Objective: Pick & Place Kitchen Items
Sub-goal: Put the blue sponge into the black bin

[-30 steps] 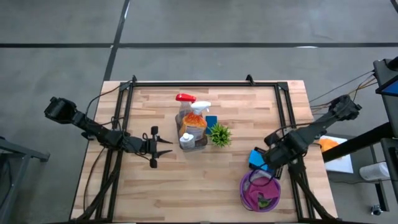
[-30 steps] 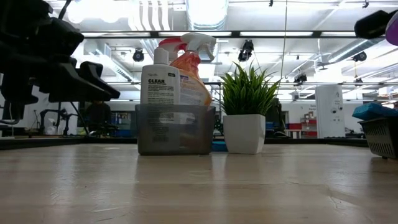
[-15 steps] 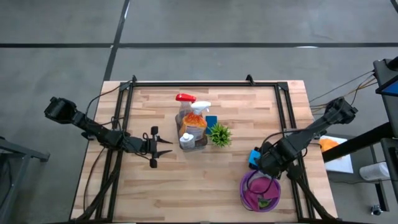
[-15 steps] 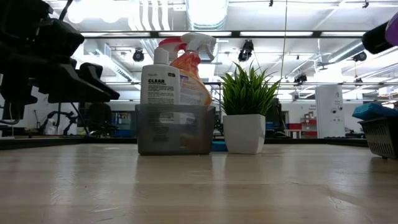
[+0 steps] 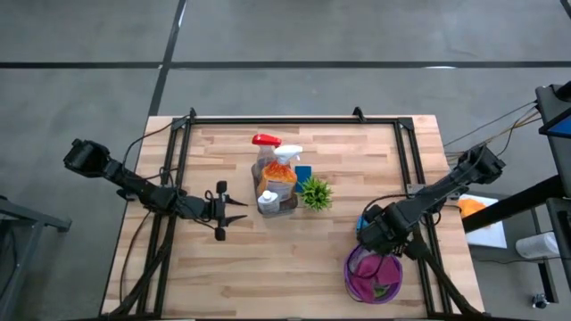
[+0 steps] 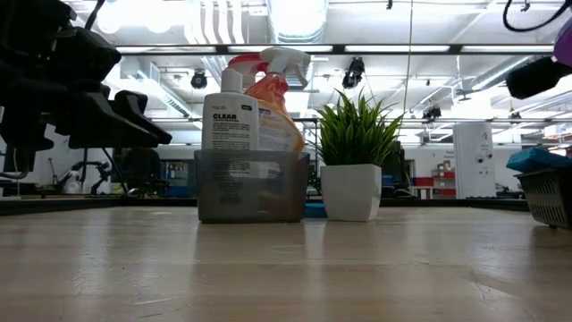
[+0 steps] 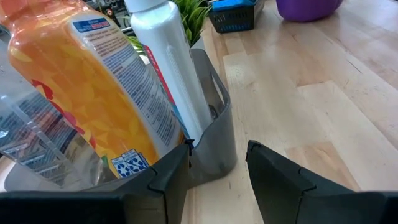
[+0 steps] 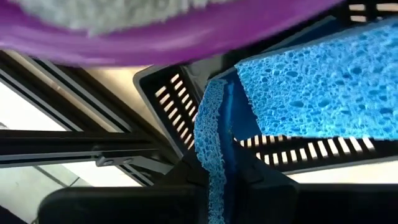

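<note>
Right wrist view: we saw the right gripper (image 8: pixel 219 163) clamped on a blue sponge (image 8: pixel 214 134); the left gripper (image 7: pixel 217 165) stood apart, empty

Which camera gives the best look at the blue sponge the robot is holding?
The right wrist view: the blue sponge fills it, pinched in the right gripper. The high view hides it under the arm; the low view shows only blue at a basket; the left wrist view shows the same.

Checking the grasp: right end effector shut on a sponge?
Yes: right end effector is shut, fingers pinching a blue sponge edge.
</note>
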Robot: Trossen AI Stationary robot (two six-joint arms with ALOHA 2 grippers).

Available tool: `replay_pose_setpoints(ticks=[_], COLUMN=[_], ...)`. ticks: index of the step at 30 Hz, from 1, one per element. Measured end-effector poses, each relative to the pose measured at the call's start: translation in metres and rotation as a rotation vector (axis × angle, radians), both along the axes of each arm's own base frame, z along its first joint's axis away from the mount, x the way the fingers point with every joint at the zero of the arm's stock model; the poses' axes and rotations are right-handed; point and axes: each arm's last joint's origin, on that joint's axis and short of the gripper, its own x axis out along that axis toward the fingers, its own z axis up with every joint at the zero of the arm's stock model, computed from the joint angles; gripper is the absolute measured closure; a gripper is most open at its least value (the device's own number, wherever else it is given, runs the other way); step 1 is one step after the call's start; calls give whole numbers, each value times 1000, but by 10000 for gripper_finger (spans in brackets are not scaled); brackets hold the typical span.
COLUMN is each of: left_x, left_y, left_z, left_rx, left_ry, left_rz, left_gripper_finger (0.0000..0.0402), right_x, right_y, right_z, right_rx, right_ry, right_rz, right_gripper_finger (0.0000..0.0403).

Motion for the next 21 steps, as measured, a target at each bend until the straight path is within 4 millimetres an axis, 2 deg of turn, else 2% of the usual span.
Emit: replay_pose_setpoints(ticks=[5,8,13,17,21], left_x=[0,0,0,0,0], left_y=[0,0,0,0,0], left_z=[0,0,0,0,0], left_rx=[-2,-2,-4,-13,-17], left_ry=[0,0,0,0,-1], left_rz=[1,1,1,5,6], left_gripper_finger=[239,239,239,239,239], right_x=[4,6,6,6,5], right_y=[2,2,-1,-3,-5], right_z=[-8,-10,-8,-5,-1], right_rx=[-23,-49,-138,-159,-180], right_ry=[16,1,-60,-96,-135], right_rz=[48,83,110,113,118], right_gripper_finger=[384,367,281,199,136])
